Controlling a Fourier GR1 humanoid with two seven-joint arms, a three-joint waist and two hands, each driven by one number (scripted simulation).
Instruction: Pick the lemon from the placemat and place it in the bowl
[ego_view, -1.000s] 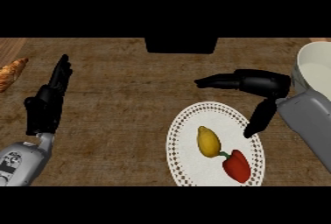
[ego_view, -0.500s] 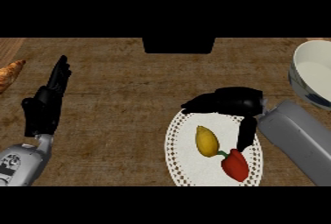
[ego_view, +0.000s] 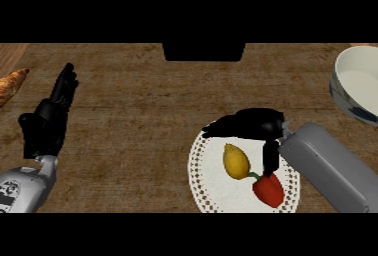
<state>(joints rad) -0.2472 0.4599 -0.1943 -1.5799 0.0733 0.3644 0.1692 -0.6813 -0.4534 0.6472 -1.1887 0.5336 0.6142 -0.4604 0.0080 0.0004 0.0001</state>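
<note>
Lemon (ego_view: 235, 161) lies unheld under the right hand's (ego_view: 251, 125) spread fingers.

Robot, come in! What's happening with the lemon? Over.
Right hand open above the placemat, nothing held. Left hand open, resting at left. Lemon on placemat, red pepper touching it. Bowl far right.

yellow lemon (ego_view: 235, 161), red pepper (ego_view: 269, 189), white dotted-edge placemat (ego_view: 210, 185), white bowl (ego_view: 354, 85)
</note>
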